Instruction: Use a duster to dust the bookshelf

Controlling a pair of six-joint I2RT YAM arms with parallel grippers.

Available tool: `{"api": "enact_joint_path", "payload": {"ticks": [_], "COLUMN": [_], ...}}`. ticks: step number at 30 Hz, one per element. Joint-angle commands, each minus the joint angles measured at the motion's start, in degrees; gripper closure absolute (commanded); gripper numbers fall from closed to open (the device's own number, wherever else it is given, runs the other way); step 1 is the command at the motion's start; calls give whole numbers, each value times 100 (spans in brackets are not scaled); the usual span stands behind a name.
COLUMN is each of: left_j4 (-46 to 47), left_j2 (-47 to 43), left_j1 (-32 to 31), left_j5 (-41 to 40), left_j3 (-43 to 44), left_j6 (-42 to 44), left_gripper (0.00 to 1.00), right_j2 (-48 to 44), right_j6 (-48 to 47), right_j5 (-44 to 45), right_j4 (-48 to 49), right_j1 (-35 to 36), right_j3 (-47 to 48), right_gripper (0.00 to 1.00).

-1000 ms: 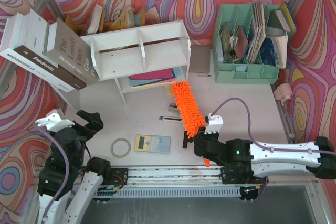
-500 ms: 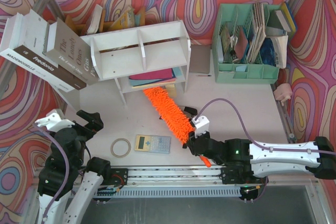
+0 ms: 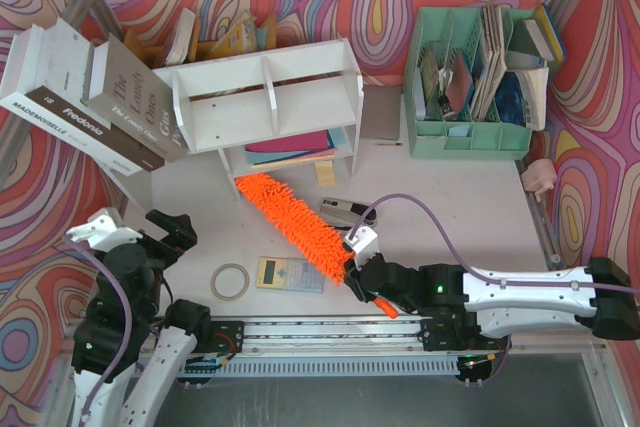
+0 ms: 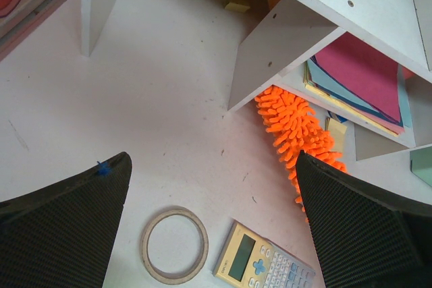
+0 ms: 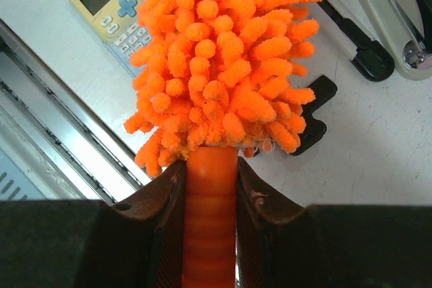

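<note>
The white bookshelf (image 3: 265, 97) stands at the back centre, with coloured folders on its lower tier; its leg and folders also show in the left wrist view (image 4: 283, 45). The orange fluffy duster (image 3: 293, 219) lies slanted in front of the shelf, its tip near the shelf's left leg. It also shows in the left wrist view (image 4: 297, 126). My right gripper (image 3: 362, 279) is shut on the duster's orange handle (image 5: 209, 214), with the fluffy head (image 5: 223, 52) pointing away. My left gripper (image 4: 212, 227) is open and empty at the near left, above the table.
A tape ring (image 3: 230, 281) and a calculator (image 3: 290, 274) lie near the front. A stapler (image 3: 348, 211) and a black cutter (image 5: 351, 42) lie right of the duster. Large books (image 3: 90, 97) lean at the left. A mint-green file organizer (image 3: 470, 82) stands at the back right.
My right gripper has swung the duster head leftward, from pointing at the shelf's right end to lying across towards its left leg. The stapler is now uncovered. The left arm has not moved.
</note>
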Motion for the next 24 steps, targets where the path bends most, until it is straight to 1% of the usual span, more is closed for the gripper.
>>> {"api": "enact_joint_path", "payload": {"ticks": [1, 8, 11, 15, 19, 24], "left_j4": [33, 40, 43, 33, 35, 33], "left_j2": [2, 26, 23, 12, -14, -1], "left_j1": [42, 40, 40, 40, 40, 40], "left_j5": [-10, 0, 0, -17, -38, -35], "left_j3": [-55, -53, -53, -53, -53, -53], "left_j6": [-20, -13, -9, -14, -22, -9], "left_gripper": [2, 1, 2, 2, 2, 2], "right_j2": [79, 79, 62, -107, -243, -411], "right_j6": [-93, 163, 116, -215, -638, -786], "right_j5": [-201, -41, -42, -309, -806, -1174], "right_j4": [439, 326, 285, 238, 114, -219], "right_j1": [58, 63, 64, 65, 59, 65], "right_j3": [-61, -269, -250, -89, 27, 113], "right_gripper": [100, 100, 100, 100, 100, 100]}}
